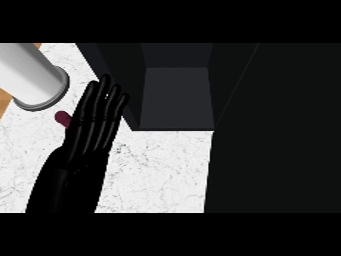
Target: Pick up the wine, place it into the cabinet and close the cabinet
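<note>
Wine [63,118] is the smallest item you see, so read down to it by size. The dark cabinet [177,95] fills the upper centre, with its open door [291,130] covering the view's right side. The white marble counter [158,170] lies below it. A white cylinder [18,70] with a grey ring end enters from the upper left. The left hand [84,145] stands edge-on with its fingers straight, gripping nothing. The wine shows as a maroon tip just beside the fingers, left of the cabinet.
</note>
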Robot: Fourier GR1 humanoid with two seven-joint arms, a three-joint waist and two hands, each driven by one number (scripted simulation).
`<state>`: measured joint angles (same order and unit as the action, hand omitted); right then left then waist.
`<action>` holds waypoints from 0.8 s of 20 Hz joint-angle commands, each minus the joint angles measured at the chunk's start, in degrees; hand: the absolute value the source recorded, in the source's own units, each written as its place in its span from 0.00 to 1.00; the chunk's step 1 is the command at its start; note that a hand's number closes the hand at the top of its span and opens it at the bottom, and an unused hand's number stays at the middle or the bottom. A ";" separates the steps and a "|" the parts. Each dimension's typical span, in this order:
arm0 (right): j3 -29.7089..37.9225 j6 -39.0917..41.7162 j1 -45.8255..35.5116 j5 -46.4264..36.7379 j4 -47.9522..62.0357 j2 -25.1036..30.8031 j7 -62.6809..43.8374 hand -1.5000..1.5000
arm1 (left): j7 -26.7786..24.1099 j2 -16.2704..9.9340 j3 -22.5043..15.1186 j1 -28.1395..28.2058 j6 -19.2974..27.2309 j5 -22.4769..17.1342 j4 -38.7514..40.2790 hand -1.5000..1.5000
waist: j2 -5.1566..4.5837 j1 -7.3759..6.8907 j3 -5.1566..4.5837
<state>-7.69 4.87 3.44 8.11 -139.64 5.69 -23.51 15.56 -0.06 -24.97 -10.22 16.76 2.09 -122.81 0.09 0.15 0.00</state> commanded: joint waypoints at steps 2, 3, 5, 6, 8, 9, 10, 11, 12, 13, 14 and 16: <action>-1.79 -0.81 0.71 0.12 -6.49 -0.60 -4.28 0.00 | 5.63 0.06 -1.21 -6.27 4.20 1.85 0.37 0.00 | 0.00 0.14 0.01; 1.34 0.02 -0.52 1.76 -4.19 0.16 -3.38 0.00 | 0.22 0.06 -6.34 0.28 5.10 3.51 -0.36 0.00 | -0.01 -0.04 0.00; 2.41 -1.14 -2.90 3.18 -4.25 0.32 -6.67 0.00 | 5.05 0.06 -6.30 -5.50 9.95 4.98 -0.25 0.00 | -0.02 0.06 0.01; -4.64 -3.37 -3.61 -5.17 -3.20 -2.56 -5.47 0.00 | 7.37 0.06 -1.21 -2.53 4.21 3.03 -3.90 0.00 | -0.01 -0.17 -0.02; -3.75 -0.87 3.32 -2.72 -5.42 -2.45 -1.06 0.00 | 1.00 0.06 -5.64 2.47 6.65 4.76 -3.41 0.00 | 0.02 0.04 0.00; -1.84 -2.38 -5.30 -2.21 0.13 -2.26 -3.96 0.00 | 7.96 0.06 -5.99 -2.60 8.63 7.64 -4.19 0.00 | -0.03 -0.19 0.01; -0.94 -1.84 -2.52 -0.48 -4.33 -1.57 -4.95 0.00 | 1.79 0.06 -2.94 -3.91 8.70 2.63 2.80 0.00 | -0.08 0.15 0.00; -2.41 -3.19 -4.44 -1.65 -6.78 -1.18 -9.91 0.00 | 7.68 0.06 -7.43 -0.91 10.86 7.82 -4.40 0.00 | 0.04 -0.12 -0.01; -0.14 -1.39 -0.04 1.40 -9.30 -0.20 -8.41 0.00 | 5.25 0.06 -3.68 -2.06 9.29 5.91 -1.85 0.00 | 0.01 0.16 0.01; -2.04 -2.18 -1.78 -1.55 -4.62 -2.03 -5.77 0.00 | 3.91 0.06 -4.21 1.04 9.42 5.92 -3.08 0.00 | -0.02 -0.07 -0.01; 1.45 -0.80 -2.00 1.91 -5.50 -0.35 -6.36 0.00 | 9.57 0.06 -7.04 -2.56 13.61 8.91 -3.98 0.00 | 0.01 0.00 0.03; 0.35 -1.89 -4.67 -0.58 -2.84 -1.26 -6.81 0.00 | 4.75 0.06 -5.15 3.60 11.13 6.14 -3.46 0.00 | -0.03 -0.20 -0.01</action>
<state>-8.04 3.14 -0.86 6.08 -140.89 4.62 -29.19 21.66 -0.01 -29.30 -11.41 26.85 8.04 -125.41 0.08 0.12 0.01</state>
